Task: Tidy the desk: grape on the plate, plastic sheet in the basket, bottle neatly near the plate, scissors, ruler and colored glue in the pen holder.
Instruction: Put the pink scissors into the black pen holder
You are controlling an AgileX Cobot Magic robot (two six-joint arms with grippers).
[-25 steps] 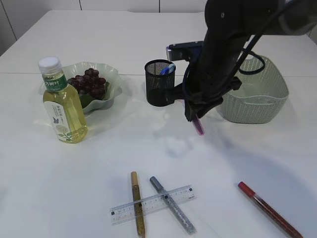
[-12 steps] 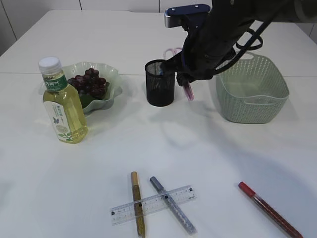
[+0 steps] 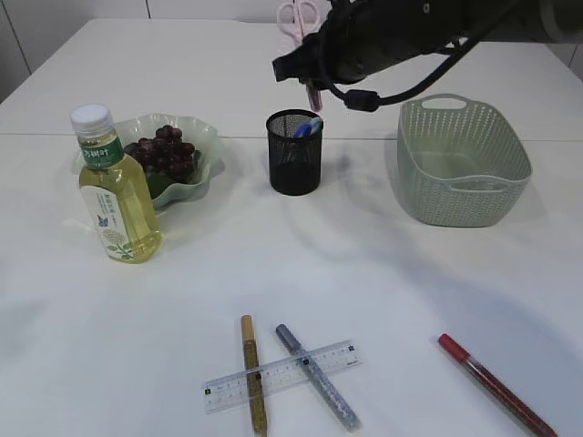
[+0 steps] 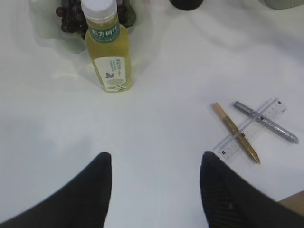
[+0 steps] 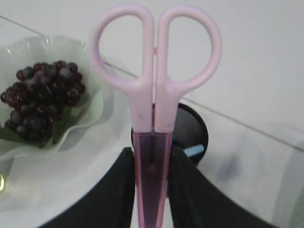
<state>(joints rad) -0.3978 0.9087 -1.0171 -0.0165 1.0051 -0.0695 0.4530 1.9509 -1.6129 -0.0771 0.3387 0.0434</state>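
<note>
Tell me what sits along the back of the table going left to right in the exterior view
Bottle → plate holding the grapes → black mesh pen holder, with the right hand holding the pink scissors above it → green basket.

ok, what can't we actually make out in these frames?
- Scissors: blade tips run below the right wrist view's bottom edge; in the exterior view the arm hides only the scissors' middle.
- Pen holder: only a blue tip shows above the rim; the mesh hides the rest.
- Red glue pen: far end cut off by the exterior view's bottom edge.
- Bottle label: print too small to read.
- Plastic sheet: in no view.
</note>
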